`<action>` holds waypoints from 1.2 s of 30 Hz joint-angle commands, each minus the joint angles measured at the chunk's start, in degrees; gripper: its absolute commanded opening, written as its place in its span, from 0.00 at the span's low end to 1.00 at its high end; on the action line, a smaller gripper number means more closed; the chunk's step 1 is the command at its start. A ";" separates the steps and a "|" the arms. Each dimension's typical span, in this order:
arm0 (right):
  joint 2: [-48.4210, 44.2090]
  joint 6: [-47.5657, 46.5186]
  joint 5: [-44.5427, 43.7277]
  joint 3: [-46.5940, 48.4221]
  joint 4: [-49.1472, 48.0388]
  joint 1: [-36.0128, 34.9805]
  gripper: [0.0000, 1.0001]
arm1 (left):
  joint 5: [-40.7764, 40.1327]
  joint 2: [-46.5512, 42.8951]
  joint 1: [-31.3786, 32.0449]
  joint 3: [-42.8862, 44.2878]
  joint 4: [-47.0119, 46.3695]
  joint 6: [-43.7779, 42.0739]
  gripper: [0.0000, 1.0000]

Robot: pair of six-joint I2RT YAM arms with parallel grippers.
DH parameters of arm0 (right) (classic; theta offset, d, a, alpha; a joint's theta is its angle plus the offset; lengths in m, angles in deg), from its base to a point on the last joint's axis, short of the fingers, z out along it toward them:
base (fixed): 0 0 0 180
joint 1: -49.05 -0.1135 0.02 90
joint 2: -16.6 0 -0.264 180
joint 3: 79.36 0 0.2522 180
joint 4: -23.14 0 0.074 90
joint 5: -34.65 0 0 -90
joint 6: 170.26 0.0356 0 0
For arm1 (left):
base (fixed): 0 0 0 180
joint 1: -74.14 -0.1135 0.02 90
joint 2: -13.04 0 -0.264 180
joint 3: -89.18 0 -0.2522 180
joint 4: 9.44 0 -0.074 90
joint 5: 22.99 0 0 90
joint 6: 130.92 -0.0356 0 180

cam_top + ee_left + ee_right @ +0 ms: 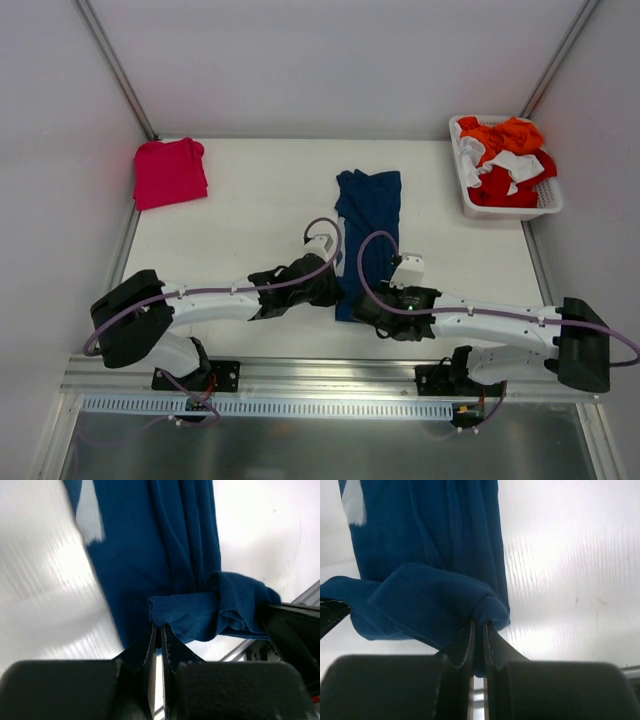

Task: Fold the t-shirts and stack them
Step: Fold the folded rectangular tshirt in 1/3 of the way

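Note:
A dark navy t-shirt (367, 215) lies as a long narrow strip down the middle of the white table, running from far to near. My left gripper (334, 290) is shut on its near left corner (172, 612). My right gripper (366, 305) is shut on its near right corner (487, 612), and the near hem hangs bunched between the two. In each wrist view the blue cloth (427, 545) stretches away from the pinched fold. A pinkish-red t-shirt (169, 172) lies folded at the far left of the table, apart from both arms.
A white basket (550, 205) with orange, red and white cloth stands at the far right. Metal rails run along the table's left and right sides, and an aluminium rail (320, 385) crosses the near edge. White walls close in the back.

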 commanded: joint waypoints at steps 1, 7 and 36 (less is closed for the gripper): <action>1.29 -15.26 -0.68 1.32 -4.42 5.86 0.01 | 0.69 1.56 -4.04 3.92 1.83 -4.86 0.00; 7.17 -27.94 4.50 3.34 -16.63 15.88 0.01 | 3.41 5.16 -8.53 9.37 4.21 -7.77 0.00; 23.00 -45.01 11.27 16.44 -24.31 33.91 0.00 | 14.22 25.29 -19.00 28.45 6.76 -14.27 0.00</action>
